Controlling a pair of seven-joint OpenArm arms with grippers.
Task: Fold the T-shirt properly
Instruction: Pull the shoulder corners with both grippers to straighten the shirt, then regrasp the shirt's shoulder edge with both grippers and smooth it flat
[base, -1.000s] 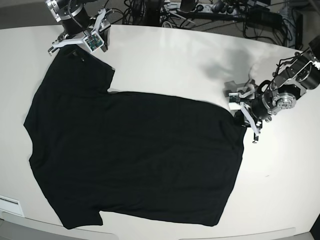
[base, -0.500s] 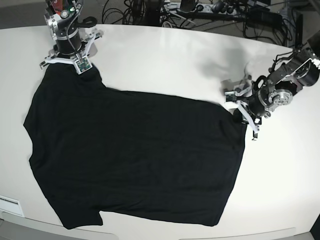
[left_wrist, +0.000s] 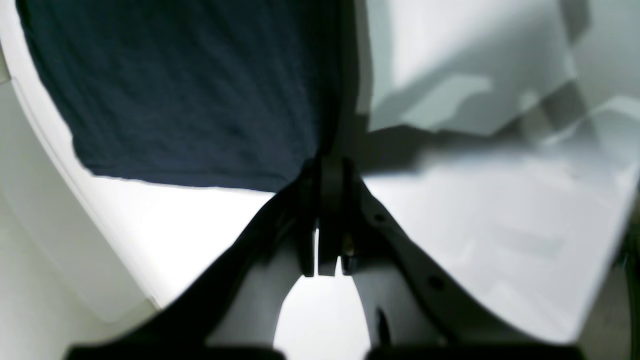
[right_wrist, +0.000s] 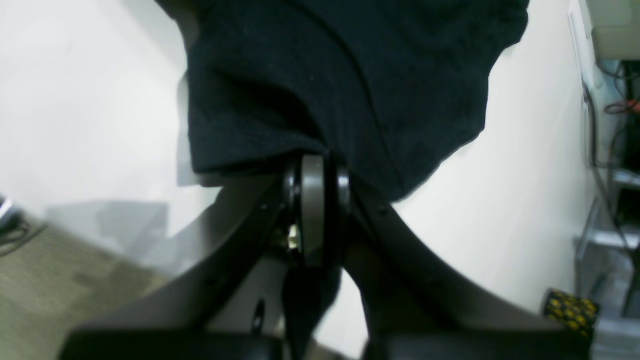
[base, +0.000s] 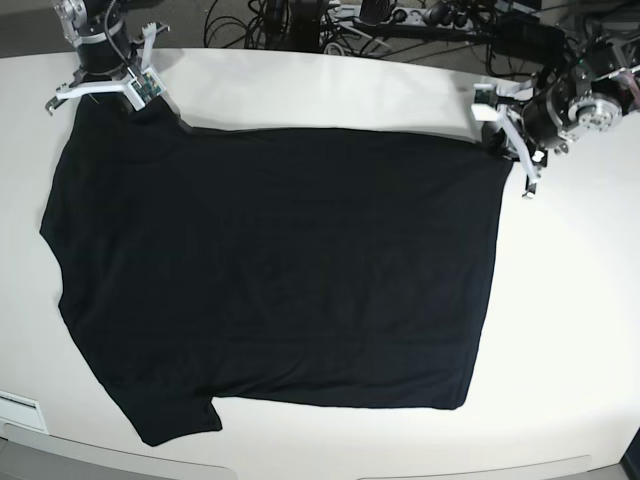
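black cloth is spreading across a white table (base: 580, 330) as the right gripper (base: 112, 92), at left, is clamping the t-shirt (base: 290, 260) by its upper left corner, a flap of fabric hanging beside the fingers. at right, the left gripper (base: 518, 150) is pinching the shirt's upper right corner, its jaws closing on the cloth.
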